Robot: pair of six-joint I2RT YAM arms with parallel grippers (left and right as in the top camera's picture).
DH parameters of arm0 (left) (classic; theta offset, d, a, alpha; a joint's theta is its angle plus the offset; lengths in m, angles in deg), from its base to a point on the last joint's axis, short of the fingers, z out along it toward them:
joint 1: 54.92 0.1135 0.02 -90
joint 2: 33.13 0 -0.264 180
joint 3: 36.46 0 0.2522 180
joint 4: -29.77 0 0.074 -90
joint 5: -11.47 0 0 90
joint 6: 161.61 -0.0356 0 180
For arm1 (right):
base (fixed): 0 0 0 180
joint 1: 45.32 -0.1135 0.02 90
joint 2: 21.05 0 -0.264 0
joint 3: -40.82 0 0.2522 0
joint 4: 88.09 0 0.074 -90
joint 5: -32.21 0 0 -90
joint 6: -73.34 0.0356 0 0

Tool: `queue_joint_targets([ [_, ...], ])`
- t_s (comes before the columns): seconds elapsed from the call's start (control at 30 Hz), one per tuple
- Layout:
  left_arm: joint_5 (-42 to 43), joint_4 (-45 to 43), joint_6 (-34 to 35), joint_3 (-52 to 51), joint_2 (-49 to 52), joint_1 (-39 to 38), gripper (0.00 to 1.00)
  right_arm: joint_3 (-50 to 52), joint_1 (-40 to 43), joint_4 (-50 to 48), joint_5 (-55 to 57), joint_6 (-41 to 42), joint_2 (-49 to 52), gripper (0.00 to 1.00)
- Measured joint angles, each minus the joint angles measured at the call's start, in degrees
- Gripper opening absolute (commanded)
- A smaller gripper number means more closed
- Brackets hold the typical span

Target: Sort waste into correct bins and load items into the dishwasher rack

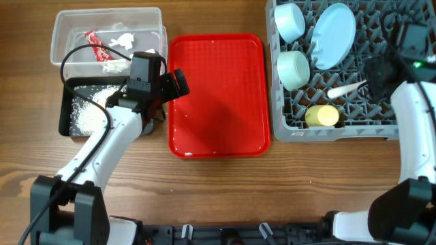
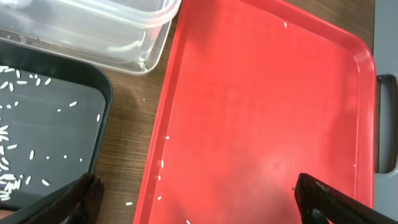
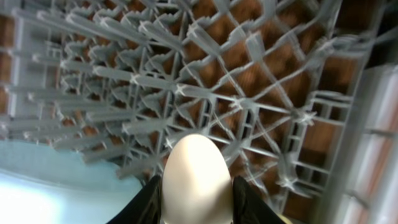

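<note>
My right gripper is over the grey dishwasher rack, shut on the white plastic spoon; the spoon's handle sits between the fingers above the rack lattice. The rack holds a pale blue bowl, the light-blue plate, a mint-green bowl and the yellow cup. My left gripper is open and empty over the left edge of the red tray. The clear bin holds the red wrapper and white tissue. The black bin holds rice.
A few rice grains lie along the tray's left rim and one on the wood between the tray and the black bin. The plate shows at the lower left of the right wrist view. No carrot, brown clump or white bowl shows.
</note>
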Motion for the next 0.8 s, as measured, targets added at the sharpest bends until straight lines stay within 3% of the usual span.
queue_joint_targets([
  [0.2,-0.02,-0.02,0.0,0.0,0.0,0.0,1.0,5.64,0.0,-9.53,-0.02,4.46,2.32,0.46],
  [0.27,-0.02,0.0,0.0,0.0,0.0,0.0,1.0,5.73,0.0,-12.37,-0.02,3.37,2.43,0.67],
  [0.43,-0.02,0.0,0.0,0.0,0.0,0.0,1.0,5.73,0.0,-15.76,-1.09,-0.76,2.43,0.83],
  [0.53,0.0,-0.02,0.0,0.0,0.0,0.0,1.0,5.73,0.0,-16.22,-6.1,-10.05,2.4,0.97],
  [0.63,-0.02,-0.07,0.0,0.0,0.0,0.0,1.0,5.51,0.0,-12.17,-12.66,-22.49,-1.27,1.0],
  [0.8,-0.02,0.0,0.0,0.0,0.0,0.0,1.0,2.29,0.0,-2.05,-29.14,-51.04,-30.36,1.0],
])
